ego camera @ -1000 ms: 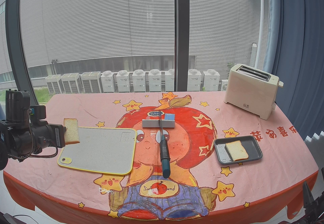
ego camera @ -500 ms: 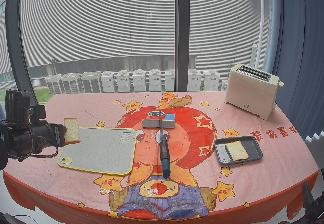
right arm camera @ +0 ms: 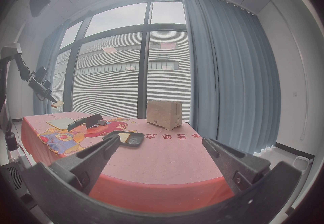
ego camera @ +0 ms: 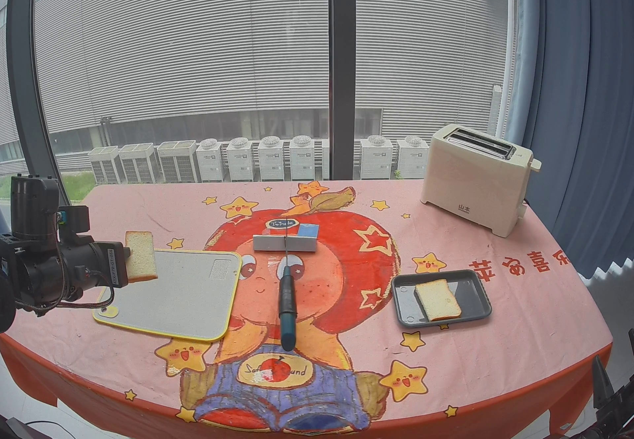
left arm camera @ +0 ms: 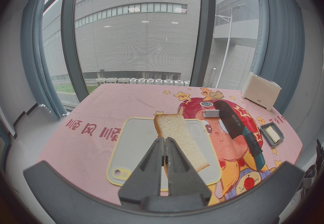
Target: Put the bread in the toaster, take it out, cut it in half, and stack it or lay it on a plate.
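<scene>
a slice (ego camera: 140, 255) is pinched at one edge by the left gripper (left arm camera: 165, 140), its fingers pressed tight on the bread. it is held in the air over the left edge of the board (ego camera: 172, 295), not touching it. the knife (ego camera: 286, 301) is laid at the middle of the table (ego camera: 528, 328), just right of the board, its blade propped on a small rest (ego camera: 285, 242). a second slice (ego camera: 437, 299) is seen lying flat in the dark tray (ego camera: 475, 292), right of the knife. the toaster (ego camera: 475, 179) is stood at the far right corner, slots up. the right gripper (right arm camera: 160, 141) is held low off the table's right side — fingers spread wide, nothing between them.
</scene>
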Tool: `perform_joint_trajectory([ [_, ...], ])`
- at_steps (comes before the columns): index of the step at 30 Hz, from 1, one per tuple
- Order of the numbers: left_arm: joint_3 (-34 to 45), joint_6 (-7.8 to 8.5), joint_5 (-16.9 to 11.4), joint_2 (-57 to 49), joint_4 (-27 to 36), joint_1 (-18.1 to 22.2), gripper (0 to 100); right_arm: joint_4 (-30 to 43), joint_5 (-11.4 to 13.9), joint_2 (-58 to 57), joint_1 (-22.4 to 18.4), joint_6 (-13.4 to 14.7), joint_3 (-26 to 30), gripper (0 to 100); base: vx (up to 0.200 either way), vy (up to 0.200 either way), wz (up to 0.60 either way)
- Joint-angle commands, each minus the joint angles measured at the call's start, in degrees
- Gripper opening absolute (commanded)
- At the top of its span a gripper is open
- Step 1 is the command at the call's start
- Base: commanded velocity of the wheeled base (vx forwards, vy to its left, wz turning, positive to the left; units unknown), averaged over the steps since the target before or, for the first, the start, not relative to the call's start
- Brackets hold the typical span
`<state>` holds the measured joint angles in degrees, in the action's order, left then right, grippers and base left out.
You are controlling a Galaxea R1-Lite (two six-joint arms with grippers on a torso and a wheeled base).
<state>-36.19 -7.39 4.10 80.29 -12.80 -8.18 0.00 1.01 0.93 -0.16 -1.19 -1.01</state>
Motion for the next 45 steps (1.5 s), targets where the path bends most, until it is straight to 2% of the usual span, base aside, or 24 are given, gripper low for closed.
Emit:
perform_joint_trajectory([
  [1,-0.5,0.09,0.1,0.2,-0.1,0.0,0,0.0,0.0,-0.8,0.0,0.0,1.0,100,0.0,-0.2,0.0],
  [9,-0.1,0.18,-0.1,0.1,-4.5,-0.1,0,0.0,0.0,-0.8,0.0,0.0,1.0,100,0.0,-0.025,0.0],
  [15,0.1,0.0,-2.1,0.1,-5.2,-3.1,0,0.0,0.0,-0.8,0.0,0.0,1.0,100,0.0,0.0,0.0],
  [19,0.3,0.09,-3.1,0.2,-5.2,-3.3,0,0.0,0.0,-0.8,0.0,0.0,1.0,100,0.0,0.0,0.0],
  [45,0.3,0.0,-3.1,0.1,-5.2,-6.5,0,0.0,0.0,-0.8,0.1,0.1,1.0,100,0.0,0.0,0.0],
])
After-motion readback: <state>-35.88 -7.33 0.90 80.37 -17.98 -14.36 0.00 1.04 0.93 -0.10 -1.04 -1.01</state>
